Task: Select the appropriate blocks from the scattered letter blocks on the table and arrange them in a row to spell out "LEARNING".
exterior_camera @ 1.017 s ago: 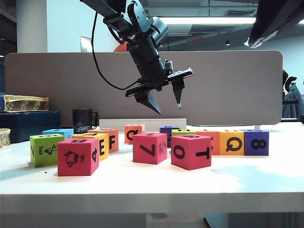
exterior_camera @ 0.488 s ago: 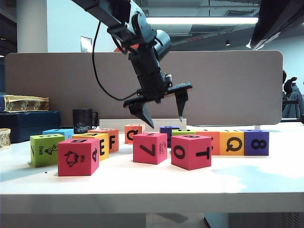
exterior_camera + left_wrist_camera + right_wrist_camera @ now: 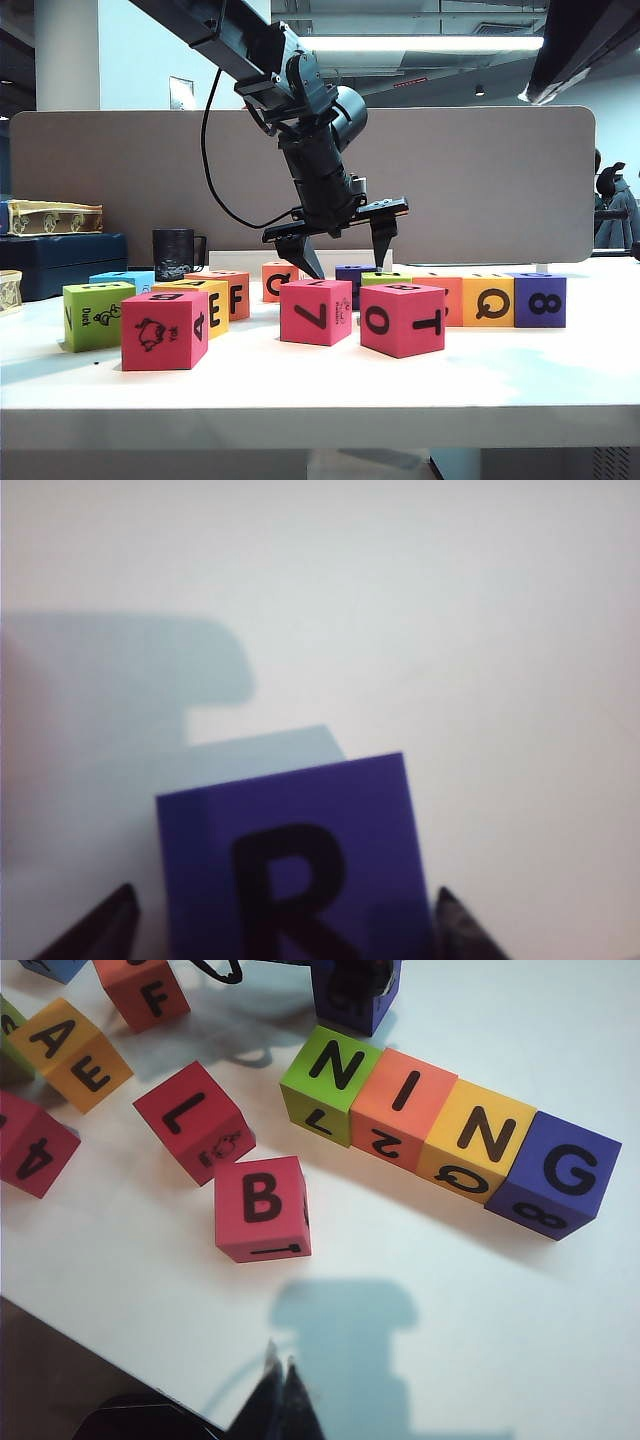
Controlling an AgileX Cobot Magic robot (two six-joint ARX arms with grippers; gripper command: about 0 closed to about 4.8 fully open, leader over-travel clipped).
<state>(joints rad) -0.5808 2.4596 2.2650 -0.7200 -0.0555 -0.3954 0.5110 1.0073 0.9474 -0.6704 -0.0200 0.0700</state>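
Observation:
My left gripper (image 3: 341, 252) hangs open just above a purple letter block (image 3: 352, 273) at the back of the table (image 3: 300, 400). In the left wrist view that block (image 3: 295, 860) shows an R, and the left gripper (image 3: 285, 922) has a dark fingertip on either side of it, apart from its faces. Beside it stands a row reading N I N G: green (image 3: 330, 1072), orange (image 3: 405, 1098), yellow (image 3: 480, 1132), purple (image 3: 565, 1175). Red L (image 3: 195, 1120), red B (image 3: 262, 1205) and a yellow A/E block (image 3: 70, 1050) lie loose. My right gripper (image 3: 281, 1385) is shut and empty over the table's front edge.
A black mug (image 3: 175, 252) stands at the back left, with dark and cream boxes (image 3: 55, 262) beyond it. A grey-brown partition panel (image 3: 480, 180) closes the back. Red blocks (image 3: 402, 319) (image 3: 316, 311) (image 3: 165, 329) and a green one (image 3: 97, 315) stand toward the front.
The left gripper has come down from well above the blocks to just over the purple R block, jaws still apart. The right arm and the blocks have not moved.

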